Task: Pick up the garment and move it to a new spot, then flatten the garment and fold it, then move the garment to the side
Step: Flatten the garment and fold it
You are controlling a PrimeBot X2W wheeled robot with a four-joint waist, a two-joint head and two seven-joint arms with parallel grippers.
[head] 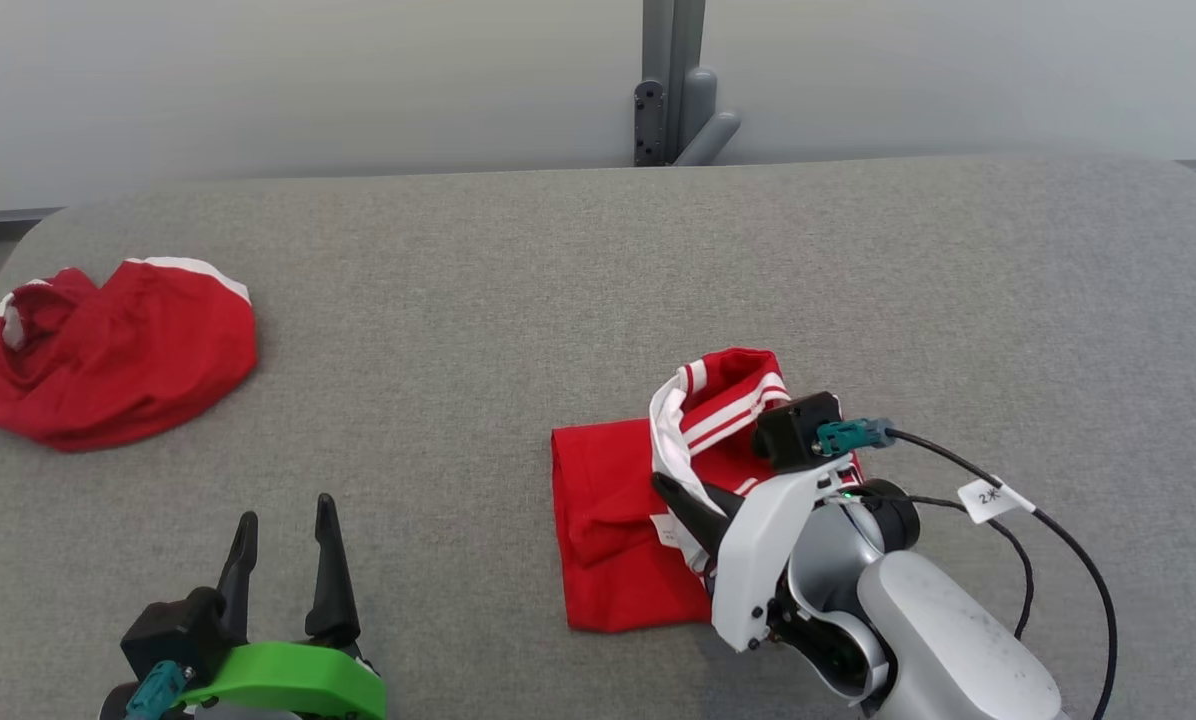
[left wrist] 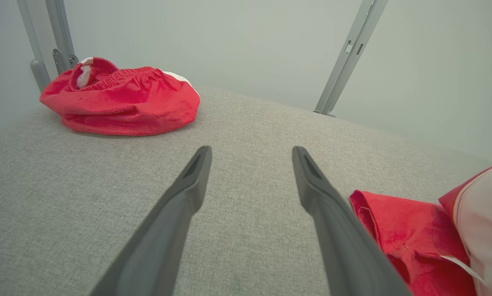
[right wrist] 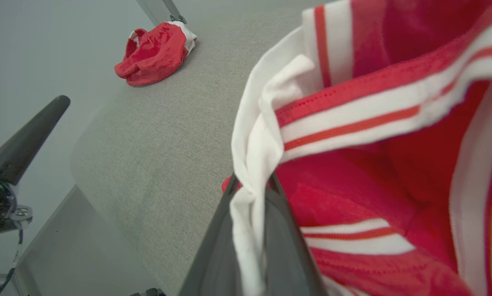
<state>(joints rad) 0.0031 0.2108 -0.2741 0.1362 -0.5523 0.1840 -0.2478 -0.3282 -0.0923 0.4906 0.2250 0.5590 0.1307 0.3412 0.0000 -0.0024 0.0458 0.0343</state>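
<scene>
Nearest: left claw (head: 286, 510) spread wide, holding nothing, poised over bare grey surface (head: 518, 300) by the front edge.

Just beyond, to the right: right claw (right wrist: 252, 187) pressed together on a twisted white edge of the garment (head: 608, 520). Red with white stripes, half folded, lying right of centre, striped band raised toward the wrist.

Thin bite, by the look of it: only a bunched strip between the fingers. Risk of slipping out on a quick pull and dropping in a heap. Risk too of dragging rather than lifting, with the lower fold undone by rubbing on the rough weave. Likely to hang lopsided from one edge, free side trailing and creasing; no support from the left side while parked so far off. Possible snagging of the loose black cable (head: 933, 455) by the wrist on swinging across.

Farther left, well apart: a second red garment (head: 108, 350), crumpled. Easy to mistake for the target, or to bury on setting the folded piece aside that way.
</scene>
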